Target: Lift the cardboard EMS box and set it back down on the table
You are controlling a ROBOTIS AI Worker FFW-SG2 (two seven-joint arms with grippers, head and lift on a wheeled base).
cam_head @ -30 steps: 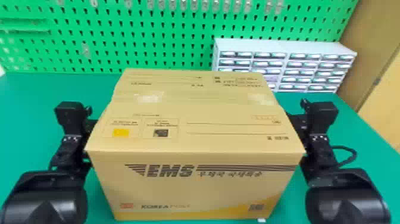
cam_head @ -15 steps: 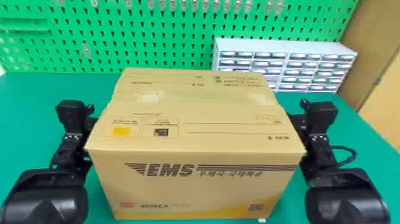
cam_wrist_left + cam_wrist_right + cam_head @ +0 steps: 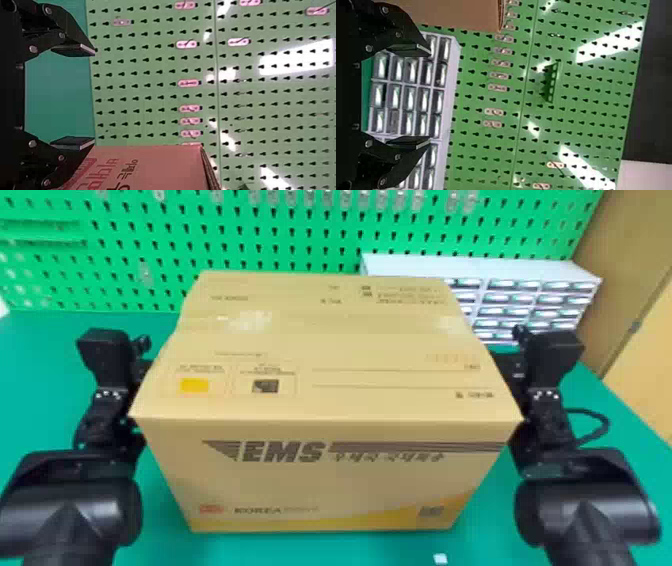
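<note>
Step in hand, as I judge it: the lift, with the cardboard EMS box (image 3: 325,470) upright between my two grippers, beside the inward flank of each and seemingly borne by pressure from both sides. My left gripper (image 3: 94,97) and right gripper (image 3: 430,95): fingers wide apart, nothing between either pair, exact contact with the cardboard not discernible. Next move, requirements: matched squeeze, then slow, level lowering to the table (image 3: 45,380) beneath me.

EMS box (image 3: 325,485) before green pegboard (image 3: 260,240)
</note>
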